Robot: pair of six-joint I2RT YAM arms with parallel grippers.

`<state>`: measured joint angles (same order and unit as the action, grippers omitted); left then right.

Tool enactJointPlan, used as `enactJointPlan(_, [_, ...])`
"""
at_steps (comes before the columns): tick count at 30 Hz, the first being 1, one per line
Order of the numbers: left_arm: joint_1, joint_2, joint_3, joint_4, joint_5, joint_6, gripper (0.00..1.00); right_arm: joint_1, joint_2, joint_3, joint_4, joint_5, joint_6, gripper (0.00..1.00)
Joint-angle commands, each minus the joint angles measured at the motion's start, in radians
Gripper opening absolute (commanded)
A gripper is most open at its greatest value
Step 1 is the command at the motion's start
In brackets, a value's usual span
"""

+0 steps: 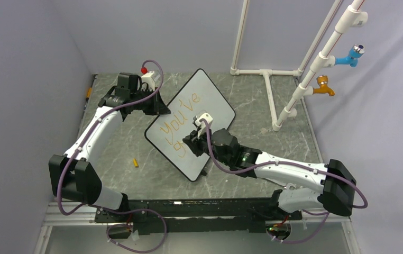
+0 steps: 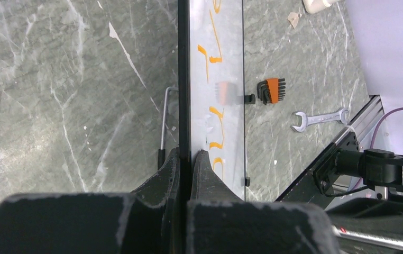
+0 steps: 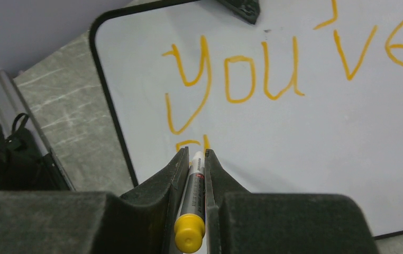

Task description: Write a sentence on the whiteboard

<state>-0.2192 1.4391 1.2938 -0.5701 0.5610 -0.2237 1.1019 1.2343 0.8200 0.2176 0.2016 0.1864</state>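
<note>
Whiteboard (image 1: 212, 103): glossy white, rounded corners, thin black rim, mid-table.
Sentence (image 3: 205, 74): wavy orange strokes, "You've", second line begun.
Left gripper (image 2: 185, 159): clamped on whiteboard edge.
Right gripper (image 3: 193, 159): pinching cylindrical yellow-capped marker (image 3: 191, 227).
Table (image 1: 130, 140): grey marbled.

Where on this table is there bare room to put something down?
Bare stone lies between the whiteboard and the white pipe frame, far right. Another patch sits between the left arm and the board's near-left edge, apart from a small yellow piece. Crowded middle: the left tool clamps the board's edge, the right tool holds a marker over it.
</note>
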Motion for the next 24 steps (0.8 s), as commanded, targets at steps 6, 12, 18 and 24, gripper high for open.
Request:
enactJointPlan(6, [0.011, -0.023, -0.005, 0.018, -0.188, 0.122, 0.0, -0.06, 0.027, 0.011, 0.08, -0.006, 0.002, 0.0])
enactJointPlan(12, [0.011, -0.025, -0.005, 0.018, -0.188, 0.123, 0.0, -0.09, 0.047, 0.008, 0.1, -0.04, 0.008, 0.0])
enactJointPlan(18, [0.011, -0.023, -0.004, 0.016, -0.188, 0.121, 0.0, -0.108, 0.061, 0.011, 0.113, -0.061, 0.01, 0.0])
enactJointPlan(24, [0.011, -0.023, -0.005, 0.018, -0.186, 0.12, 0.0, -0.114, 0.075, 0.007, 0.127, -0.085, 0.016, 0.0])
